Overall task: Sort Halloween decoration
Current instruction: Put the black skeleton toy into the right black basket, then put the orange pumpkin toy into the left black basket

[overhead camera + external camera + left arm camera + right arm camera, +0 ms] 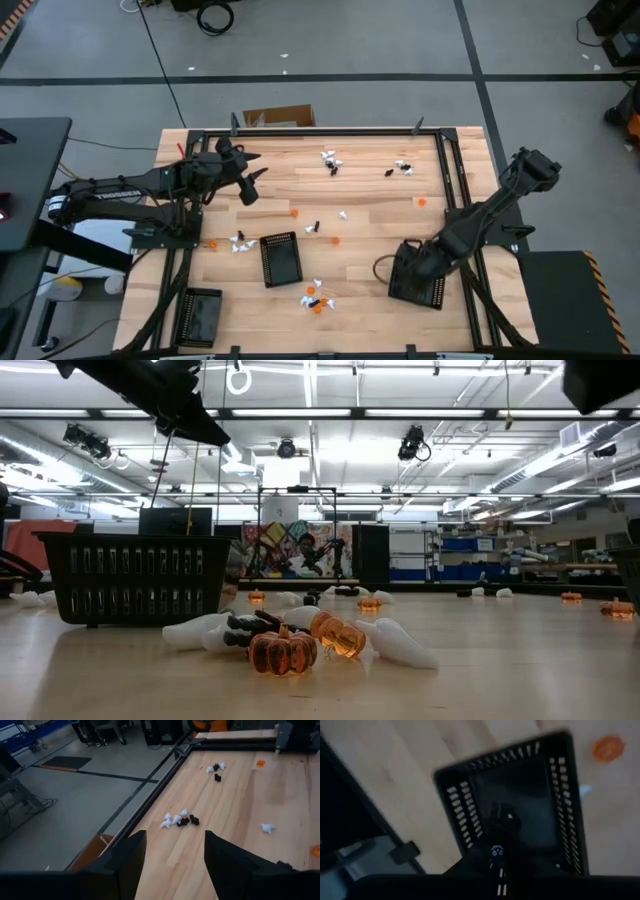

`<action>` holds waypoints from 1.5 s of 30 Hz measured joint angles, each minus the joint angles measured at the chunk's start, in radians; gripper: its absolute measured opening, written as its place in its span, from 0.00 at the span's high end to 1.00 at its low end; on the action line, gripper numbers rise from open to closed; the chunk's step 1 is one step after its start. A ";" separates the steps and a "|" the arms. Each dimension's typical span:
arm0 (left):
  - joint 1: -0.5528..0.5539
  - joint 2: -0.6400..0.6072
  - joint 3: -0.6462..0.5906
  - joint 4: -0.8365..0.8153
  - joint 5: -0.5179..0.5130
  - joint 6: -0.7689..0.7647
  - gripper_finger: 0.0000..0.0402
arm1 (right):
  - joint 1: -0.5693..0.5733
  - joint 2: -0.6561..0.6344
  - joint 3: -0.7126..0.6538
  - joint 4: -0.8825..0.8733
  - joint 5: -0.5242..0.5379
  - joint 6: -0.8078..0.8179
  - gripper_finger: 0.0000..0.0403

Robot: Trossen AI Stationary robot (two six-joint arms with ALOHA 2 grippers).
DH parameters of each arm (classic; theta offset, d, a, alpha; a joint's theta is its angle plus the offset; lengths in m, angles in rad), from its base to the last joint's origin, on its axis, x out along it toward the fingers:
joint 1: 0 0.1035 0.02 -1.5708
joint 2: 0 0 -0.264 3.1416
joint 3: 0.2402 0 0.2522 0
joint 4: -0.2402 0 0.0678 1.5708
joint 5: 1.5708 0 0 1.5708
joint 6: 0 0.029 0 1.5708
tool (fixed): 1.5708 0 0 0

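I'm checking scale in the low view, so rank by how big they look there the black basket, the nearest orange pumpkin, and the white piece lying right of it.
1. Black basket, clearly largest.
2. White piece and orange pumpkin: too close to call; both lie nearer the camera than the basket.

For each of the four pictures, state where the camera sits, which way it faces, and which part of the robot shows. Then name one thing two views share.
High: overhead, straight down; both arms, table.
Low: table height, level across; pumpkin close, an arm above.
Left wrist: forward over the table; left end effector open.
Right wrist: down into a tray; right end effector.
Shared: that tray also shows from overhead.
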 joint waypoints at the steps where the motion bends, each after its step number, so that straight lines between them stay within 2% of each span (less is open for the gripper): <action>1: 0.000 0.000 0.000 0.003 0.000 -0.001 0.48 | 0.007 0.016 0.000 0.002 -0.004 0.016 0.85; 8: -0.002 0.000 0.000 -0.001 0.006 -0.024 0.48 | 0.031 0.088 0.000 0.014 -0.048 0.066 0.66; 13: -0.002 0.000 0.000 -0.018 0.063 -0.072 0.48 | 0.020 0.044 0.000 -0.038 -0.090 0.069 0.58; 19: 0.018 0.018 0.006 -0.129 0.079 -0.122 0.48 | -0.020 -0.094 0.001 -0.174 0.121 0.065 0.58; 21: 0.026 0.030 0.011 -0.145 0.090 -0.145 0.48 | -0.058 -0.125 0.001 -0.235 0.156 0.062 0.59; 25: 0.035 0.058 0.011 -0.167 0.121 -0.157 0.48 | -0.166 -0.130 -0.017 -0.271 0.166 -0.040 0.59; 30: 0.035 0.097 0.011 -0.174 0.123 -0.155 0.48 | -0.281 -0.081 -0.086 -0.197 0.144 -0.263 0.59; 34: 0.035 0.120 0.011 -0.185 0.134 -0.154 0.48 | -0.331 -0.043 -0.099 -0.139 0.112 -0.375 0.59; 39: 0.066 0.161 0.011 -0.203 0.226 -0.154 0.48 | -0.377 -0.047 -0.099 -0.132 0.202 -0.426 0.59; 45: 0.171 0.266 0.122 -0.395 0.230 -0.167 0.48 | -0.445 -0.075 -0.099 -0.092 0.306 -0.513 0.59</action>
